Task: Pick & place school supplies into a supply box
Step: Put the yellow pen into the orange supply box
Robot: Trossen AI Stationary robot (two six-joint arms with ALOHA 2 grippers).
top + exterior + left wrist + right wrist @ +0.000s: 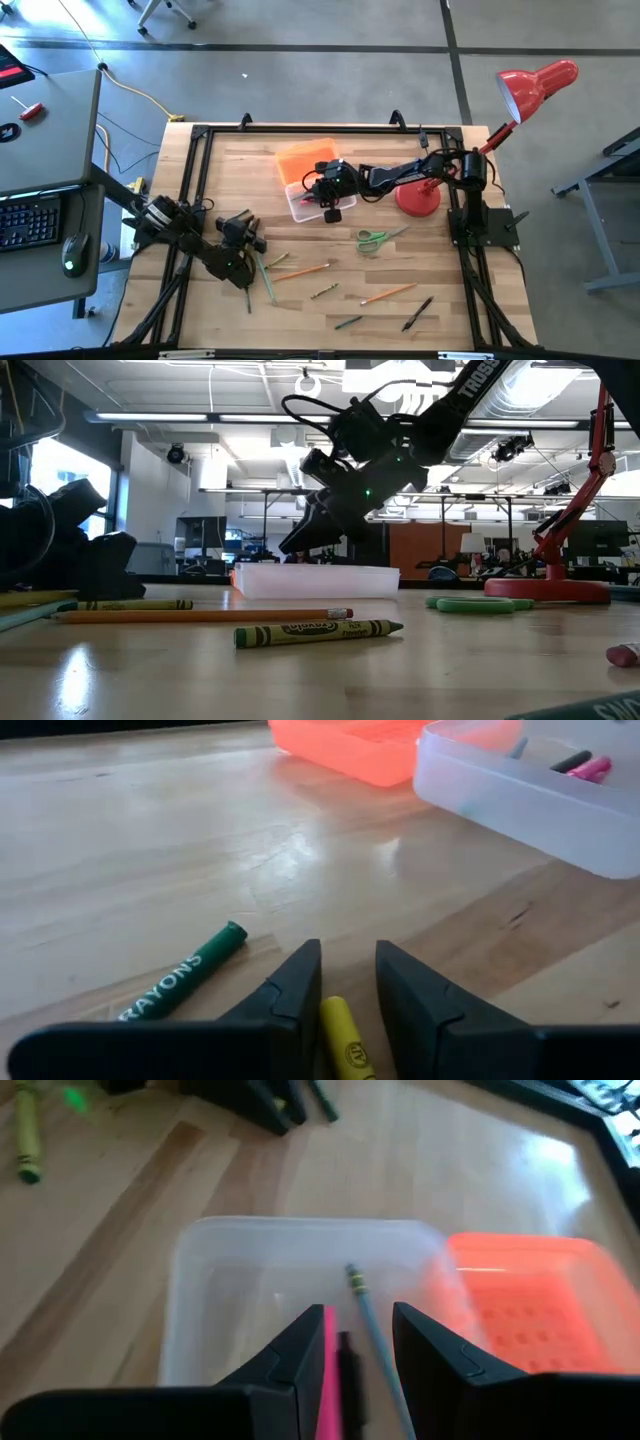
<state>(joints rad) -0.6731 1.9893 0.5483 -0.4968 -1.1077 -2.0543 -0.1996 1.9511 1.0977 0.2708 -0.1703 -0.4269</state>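
Your target right now is the short yellow crayon (345,1042), lying flat on the wooden table (440,320) with its long axis running straight down the slot between the left gripper (348,982) fingers, so the jaws straddle it squarely and it sits directly under your left wrist. Those fingers stand apart either side of the crayon with slim gaps showing; I can't tell whether they've bitten yet, so treat the grip as unconfirmed. Just beside it lies a dark green crayon (190,982), angled away from the left finger and near enough to get nudged if you drift. Your destination, the clear plastic supply box (520,800), sits ahead and off to one side of the left gripper, well apart, with its textured orange lid (370,750) lying open next to it. The left arm is plainly the nearer one for this pick. The right gripper (355,1342) hangs over the box, jaws parted and holding nothing that I can see; inside the tray below it lie a pink marker (329,1380), a dark pen and a grey pencil (375,1335). In the overhead, the left gripper's own body hides the yellow crayon completely, and the wrist picture cuts off its near end, so its full length is a guess. The low camera shows the left arm only as a dark mass at the edge.
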